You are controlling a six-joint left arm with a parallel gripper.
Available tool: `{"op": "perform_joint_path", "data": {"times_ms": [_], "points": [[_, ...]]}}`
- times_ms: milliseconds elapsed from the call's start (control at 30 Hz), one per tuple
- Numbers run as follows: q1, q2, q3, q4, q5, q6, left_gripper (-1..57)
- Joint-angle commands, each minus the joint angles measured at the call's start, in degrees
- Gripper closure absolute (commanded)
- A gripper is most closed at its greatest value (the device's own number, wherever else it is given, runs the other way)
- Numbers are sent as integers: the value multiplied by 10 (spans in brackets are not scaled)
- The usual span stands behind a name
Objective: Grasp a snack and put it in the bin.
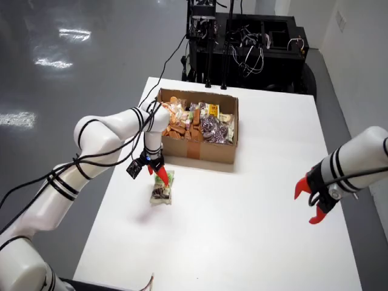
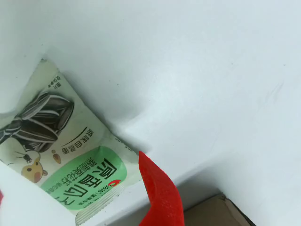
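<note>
White table (image 1: 254, 200) carries a cardboard box (image 1: 200, 148) of snacks by its far edge. Nearer the left edge lies a green packet (image 1: 162, 188), with the gripper (image 1: 159, 174) right above it; finger gap unclear. On the wrist view, one red finger (image 2: 160, 193) stands beside the packet (image 2: 70, 160), not clamping it.

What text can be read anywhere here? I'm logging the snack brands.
"原香瓜子": large black characters on the green panel of the snack packet, wrist view.
The packet's smaller print: too small to read.
Packets in the cardboard box, overhead view: too small to read.
</note>
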Motion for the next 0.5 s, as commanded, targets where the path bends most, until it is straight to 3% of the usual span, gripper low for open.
{"op": "perform_joint_path", "data": {"times_ms": [33,500], "points": [[-2,-4,6,6,0,0,-5],[-12,1,8,12,0,0,-5]]}}
